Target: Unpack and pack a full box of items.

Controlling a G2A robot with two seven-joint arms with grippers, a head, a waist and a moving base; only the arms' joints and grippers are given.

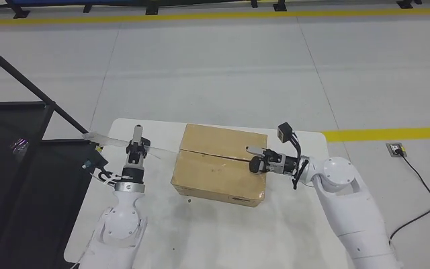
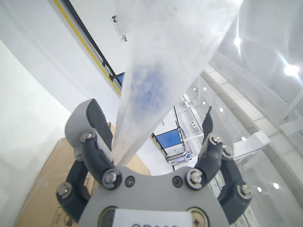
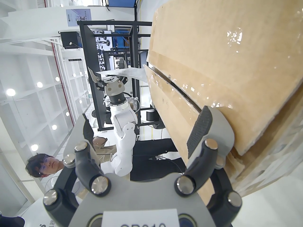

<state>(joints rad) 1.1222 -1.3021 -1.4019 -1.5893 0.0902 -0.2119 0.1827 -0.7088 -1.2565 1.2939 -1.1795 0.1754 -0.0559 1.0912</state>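
Observation:
A brown cardboard box (image 1: pixel 222 165) sits in the middle of the white table (image 1: pixel 222 228), its top flaps meeting in a dark seam. A long strip of clear tape (image 1: pixel 107 140) runs from the box's left edge out past the table's left side. My left gripper (image 1: pixel 137 144) stands left of the box, pointing away from me. In the left wrist view it (image 2: pixel 151 109) is open, and the tape (image 2: pixel 170 36) passes between its fingers, lying against one finger (image 2: pixel 99 121). My right gripper (image 1: pixel 257 160) is open at the box's right end, with one finger (image 3: pixel 203 128) resting on the box top (image 3: pixel 225 60) beside the seam.
A black frame with dark cloth (image 1: pixel 27 155) stands against the table's left side. Bare table surface lies in front of the box. A yellow floor line (image 1: pixel 376 134) runs behind the table on the right.

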